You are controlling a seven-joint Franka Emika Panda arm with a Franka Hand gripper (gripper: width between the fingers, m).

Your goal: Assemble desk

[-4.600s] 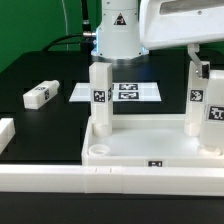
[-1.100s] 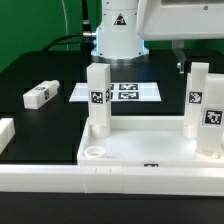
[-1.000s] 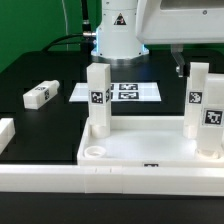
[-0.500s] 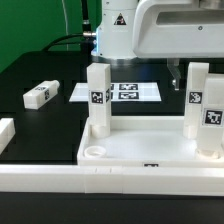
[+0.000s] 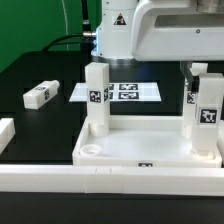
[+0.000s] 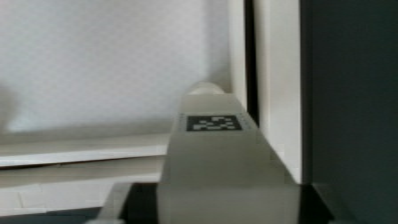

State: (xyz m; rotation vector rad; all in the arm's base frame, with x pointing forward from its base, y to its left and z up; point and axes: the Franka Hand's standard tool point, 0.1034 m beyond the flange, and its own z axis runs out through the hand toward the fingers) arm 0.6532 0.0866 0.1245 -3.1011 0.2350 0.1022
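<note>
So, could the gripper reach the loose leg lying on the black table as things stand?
Probably yes: the loose leg lies alone with nothing over it, though the gripper is at the standing leg on the exterior view's right.

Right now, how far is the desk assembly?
Done: three legs stand in the desk top, one on the exterior view's left, two on its right. In hand: the gripper is at a right leg, grip unclear. Left: the loose leg on the table, for the empty socket.

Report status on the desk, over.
Gripper at right leg top, grip unconfirmed. Desk top holds upright legs. Loose leg on table, clear of work.
</note>
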